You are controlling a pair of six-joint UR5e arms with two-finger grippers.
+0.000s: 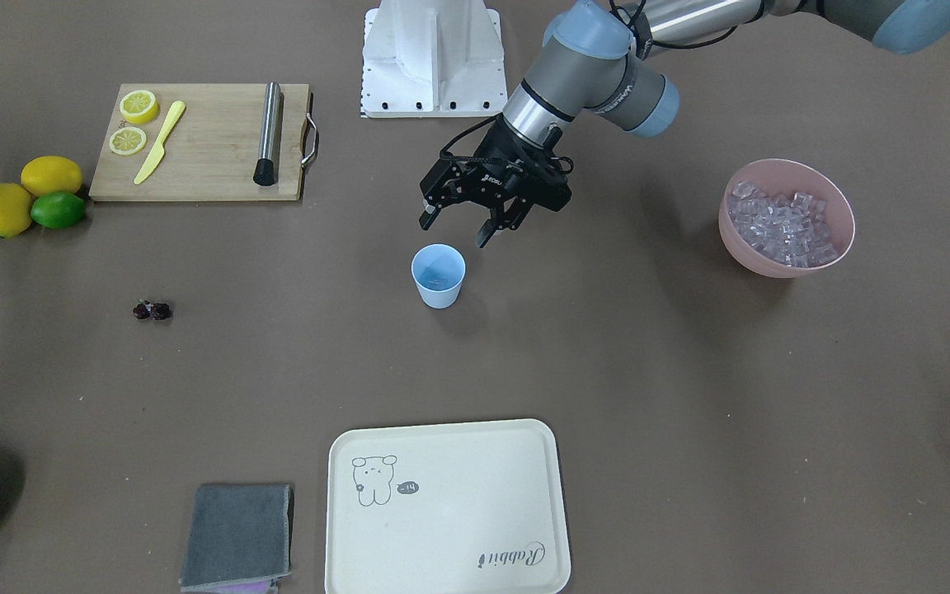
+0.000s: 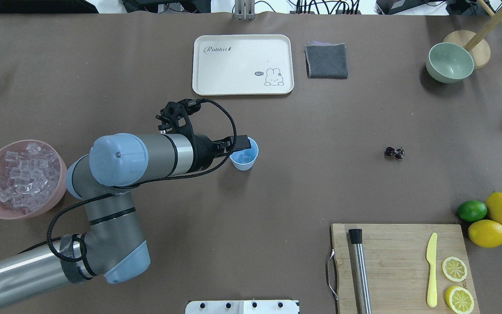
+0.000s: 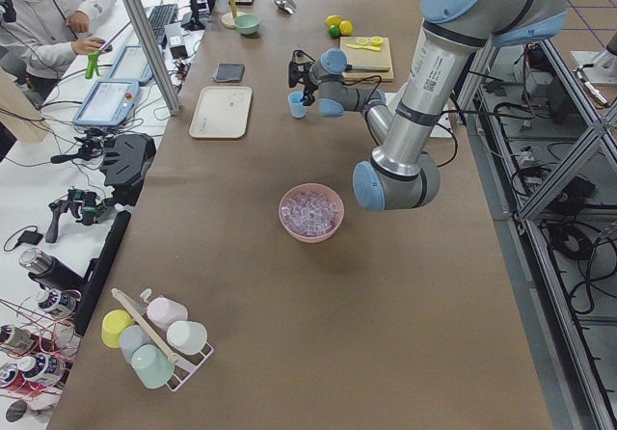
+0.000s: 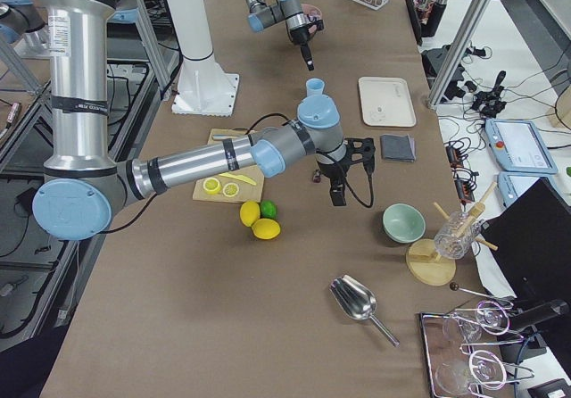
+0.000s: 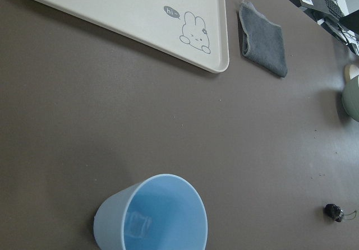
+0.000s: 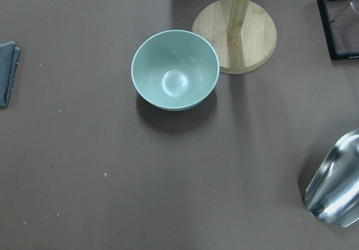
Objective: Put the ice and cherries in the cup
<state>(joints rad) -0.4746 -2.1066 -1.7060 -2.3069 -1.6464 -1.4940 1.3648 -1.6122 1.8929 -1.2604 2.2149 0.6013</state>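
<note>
The light blue cup (image 1: 439, 276) stands upright mid-table, and the left wrist view (image 5: 151, 216) shows one clear ice cube (image 5: 137, 225) inside it. My left gripper (image 1: 456, 231) hangs open and empty just above the cup's rim, on the robot's side. More ice (image 1: 784, 227) fills the pink bowl (image 1: 729, 231). The cherries (image 1: 152, 310) lie alone on the table, far from the cup. My right gripper (image 4: 337, 191) shows only in the exterior right view, near the cherries; it is open.
A cream tray (image 1: 442, 511) and a grey cloth (image 1: 237, 535) lie at the operators' edge. A cutting board (image 1: 211, 165) holds lemon slices, a yellow knife and a steel muddler, with two lemons and a lime (image 1: 57, 209) beside it. A green bowl (image 2: 449, 62) and metal scoop (image 6: 336, 188) sit nearby.
</note>
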